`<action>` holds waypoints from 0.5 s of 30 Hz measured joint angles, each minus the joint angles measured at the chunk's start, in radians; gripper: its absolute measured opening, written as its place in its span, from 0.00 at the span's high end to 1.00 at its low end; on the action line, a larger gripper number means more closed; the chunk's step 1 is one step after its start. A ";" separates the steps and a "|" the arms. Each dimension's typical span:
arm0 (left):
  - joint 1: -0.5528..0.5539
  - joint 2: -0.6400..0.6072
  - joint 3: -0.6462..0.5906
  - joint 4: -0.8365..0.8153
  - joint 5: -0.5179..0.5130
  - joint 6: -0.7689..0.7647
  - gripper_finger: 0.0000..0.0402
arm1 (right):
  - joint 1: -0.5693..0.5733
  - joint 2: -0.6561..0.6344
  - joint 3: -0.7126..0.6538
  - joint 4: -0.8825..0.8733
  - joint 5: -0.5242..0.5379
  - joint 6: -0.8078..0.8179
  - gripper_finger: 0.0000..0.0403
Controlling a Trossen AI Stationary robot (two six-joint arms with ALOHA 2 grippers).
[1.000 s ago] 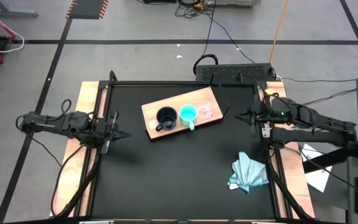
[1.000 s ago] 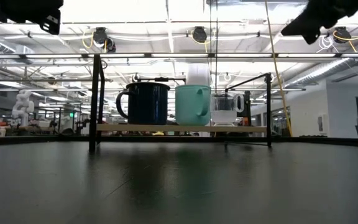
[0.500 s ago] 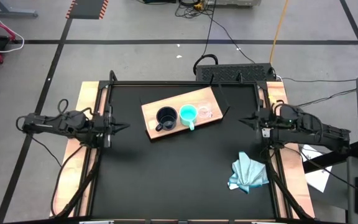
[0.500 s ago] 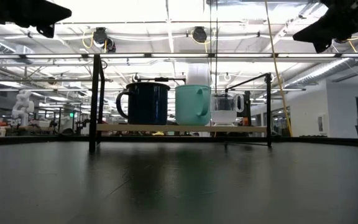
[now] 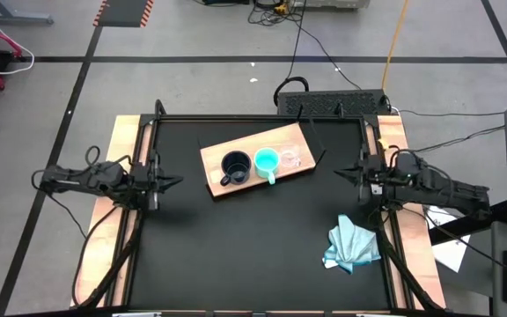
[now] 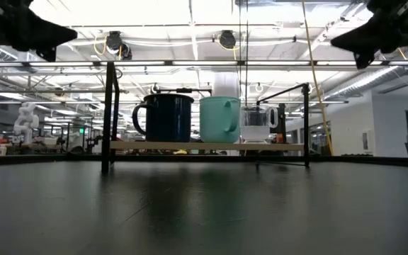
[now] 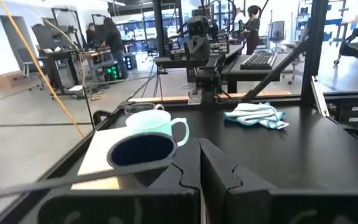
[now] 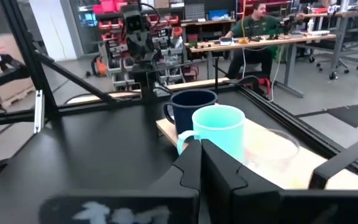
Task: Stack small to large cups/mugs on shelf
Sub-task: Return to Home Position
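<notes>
Lined up on shelf [image 5: 290, 138], far-centre of table [image 5: 253, 238]: black mug [image 5: 234, 166], turquoise mug [image 5: 266, 161], glass cup [image 5: 290, 159], all upright, side by side. Left gripper [image 5: 172, 182] at left table edge, fingers pressed together, empty. Right gripper [image 5: 341, 171] at right edge, same. Cloth [image 5: 352, 245] near right gripper.

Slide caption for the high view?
Black mug, turquoise mug, glass cup in a row on the shelf; left gripper and right gripper at table edges.
</notes>
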 joint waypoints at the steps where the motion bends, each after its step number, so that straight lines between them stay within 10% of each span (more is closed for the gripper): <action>1: 0.000 -0.012 -0.008 0.000 -0.003 -0.006 1.00 | 0.000 0.000 -0.026 0.032 0.000 0.006 1.00; 15: 0.000 -0.032 -0.040 -0.043 0.023 -0.013 1.00 | 0.000 -0.001 -0.208 0.266 -0.075 -0.035 1.00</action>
